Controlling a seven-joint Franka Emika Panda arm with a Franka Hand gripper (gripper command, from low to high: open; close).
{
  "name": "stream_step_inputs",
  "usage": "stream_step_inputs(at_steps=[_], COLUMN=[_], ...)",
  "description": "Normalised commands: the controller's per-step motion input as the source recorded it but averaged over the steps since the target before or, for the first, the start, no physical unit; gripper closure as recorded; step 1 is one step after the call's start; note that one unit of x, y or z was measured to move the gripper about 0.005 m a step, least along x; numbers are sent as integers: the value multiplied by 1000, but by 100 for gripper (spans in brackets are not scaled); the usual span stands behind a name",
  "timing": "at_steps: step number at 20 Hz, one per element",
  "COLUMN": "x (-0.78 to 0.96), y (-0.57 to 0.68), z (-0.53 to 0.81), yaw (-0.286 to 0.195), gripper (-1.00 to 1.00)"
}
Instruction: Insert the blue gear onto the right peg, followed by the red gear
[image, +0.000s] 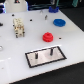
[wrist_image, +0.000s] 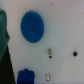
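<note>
The blue gear (image: 59, 23) lies flat on the white table at the exterior view's far right. It also shows in the wrist view (wrist_image: 32, 26), seen from above. The red gear (image: 48, 36) lies nearer, between the blue gear and the plate. The black-rimmed grey plate (image: 34, 61) lies at the front, with the right peg (image: 51, 50) upright on it. My gripper (image: 19, 34) hangs over the table near the blue gear. Its jaws look apart and hold nothing. The red gear and the plate are out of the wrist view.
A shorter, thinner peg (image: 39, 56) stands on the plate's left part. Small dark holes (image: 31, 20) dot the table. Dark equipment (image: 50, 9) lines the far edge. In the wrist view a green thing (wrist_image: 5, 30) and a blue thing (wrist_image: 25, 76) sit at the picture's edges.
</note>
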Motion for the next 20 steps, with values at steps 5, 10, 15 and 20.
stream_step_inputs(at_steps=[5,10,15,20], x=[-522,-517,-388,-294], y=[377,153,-4,-2], z=[-461,-535,-552,-573], yaw=[0,0,0,0], gripper=[-100,-100,-100,-100])
